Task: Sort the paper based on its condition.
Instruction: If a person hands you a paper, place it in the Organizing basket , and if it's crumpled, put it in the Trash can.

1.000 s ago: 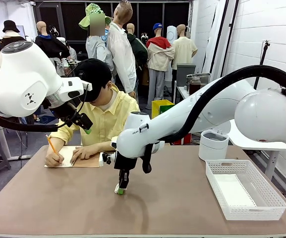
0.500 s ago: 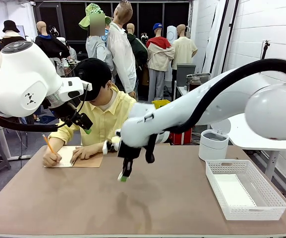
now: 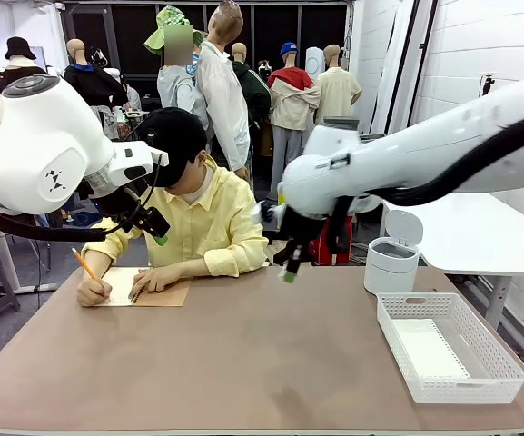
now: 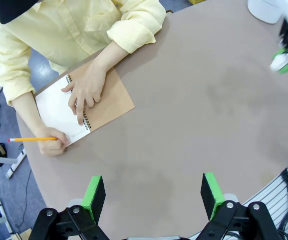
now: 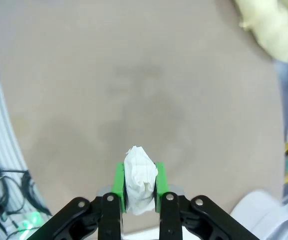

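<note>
My right gripper (image 5: 139, 176) is shut on a crumpled wad of white paper (image 5: 140, 164) squeezed between its green pads. In the front view this gripper (image 3: 289, 270) hangs high over the table's far middle, left of the white bin (image 3: 391, 265). The left wrist view catches it blurred at the right edge (image 4: 285, 57). A flat white sheet (image 3: 428, 350) seems to lie in the white basket (image 3: 479, 329). My left gripper (image 4: 153, 192) is open and holds nothing, high above the table's left part.
A person in a yellow shirt sits at the far side and writes with a pencil (image 4: 31, 139) in a spiral notebook (image 4: 106, 102), one hand flat on it. The basket stands at the front right, the bin behind it.
My right gripper has risen from the table's middle with the paper wad and swung right and away, toward the bin. The left arm has not moved.
</note>
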Tool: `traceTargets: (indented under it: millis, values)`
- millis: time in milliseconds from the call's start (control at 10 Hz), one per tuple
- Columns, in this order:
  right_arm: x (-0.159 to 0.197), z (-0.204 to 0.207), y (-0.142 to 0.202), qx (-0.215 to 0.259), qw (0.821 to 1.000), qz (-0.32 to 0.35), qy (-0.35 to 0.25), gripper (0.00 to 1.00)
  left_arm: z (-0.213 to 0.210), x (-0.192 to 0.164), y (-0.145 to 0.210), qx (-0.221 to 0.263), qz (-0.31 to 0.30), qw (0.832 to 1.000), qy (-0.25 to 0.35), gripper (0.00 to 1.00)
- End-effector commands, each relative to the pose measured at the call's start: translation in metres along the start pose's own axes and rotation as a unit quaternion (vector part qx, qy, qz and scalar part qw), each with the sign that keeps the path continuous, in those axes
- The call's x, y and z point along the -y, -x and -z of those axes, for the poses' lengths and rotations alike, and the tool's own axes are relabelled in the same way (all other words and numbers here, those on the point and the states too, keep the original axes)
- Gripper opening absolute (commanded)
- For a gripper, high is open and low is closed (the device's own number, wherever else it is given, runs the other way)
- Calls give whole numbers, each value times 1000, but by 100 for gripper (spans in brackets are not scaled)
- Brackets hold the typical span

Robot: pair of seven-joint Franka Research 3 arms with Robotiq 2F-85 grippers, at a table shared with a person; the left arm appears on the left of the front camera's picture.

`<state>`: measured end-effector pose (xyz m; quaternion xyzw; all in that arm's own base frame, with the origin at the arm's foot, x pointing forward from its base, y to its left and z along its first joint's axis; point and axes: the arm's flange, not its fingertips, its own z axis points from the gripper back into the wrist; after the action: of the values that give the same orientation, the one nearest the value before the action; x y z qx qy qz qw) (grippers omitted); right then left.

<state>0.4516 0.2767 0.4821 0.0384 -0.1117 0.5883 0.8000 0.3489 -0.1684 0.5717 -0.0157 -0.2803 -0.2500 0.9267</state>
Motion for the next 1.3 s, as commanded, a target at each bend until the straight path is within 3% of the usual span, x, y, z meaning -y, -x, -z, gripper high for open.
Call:
traceTargets:
  millis: [0,100,700,900,1200]
  values:
    - [1,-10,26,-31,998,60,17,27,0,0,1,0,4,1000,-1,100]
    - [3,-22,35,-33,996,82,28,27,0,0,1,0,4,1000,-1,100]
    - [9,-26,35,-18,998,61,23,27,0,0,1,0,4,1000,-1,100]
    - [41,-36,55,-57,977,161,127,27,0,0,1,0,4,1000,-1,100]
    - [92,-45,102,-79,950,257,161,27,0,0,1,0,4,1000,-1,100]
